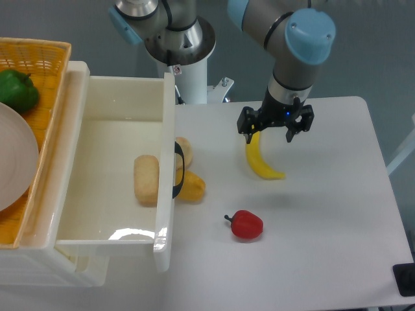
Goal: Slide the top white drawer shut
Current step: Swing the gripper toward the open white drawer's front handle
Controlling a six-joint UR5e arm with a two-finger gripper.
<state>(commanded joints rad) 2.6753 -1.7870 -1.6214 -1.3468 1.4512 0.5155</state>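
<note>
- I see the top white drawer [104, 188] pulled fully out over the left part of the worktop [324, 214], its front panel edge-on to me with the black arched handle [179, 170] facing right.
- Inside the drawer lies one bread roll [146, 179], up against the front panel.
- Just outside the panel, by the handle, I make out another roll [184, 152] and an orange-yellow piece [191, 187] on the worktop.
- My gripper [275, 128] hangs over the upper end of the banana [259, 159], well apart from the drawer; its fingers are spread wide and hold nothing.
- A red pepper [246, 224] sits nearer the front of the worktop, below the banana.
- At far left, a yellow wicker basket [45, 55] holds a green pepper [17, 89] and a white plate [14, 162].
</note>
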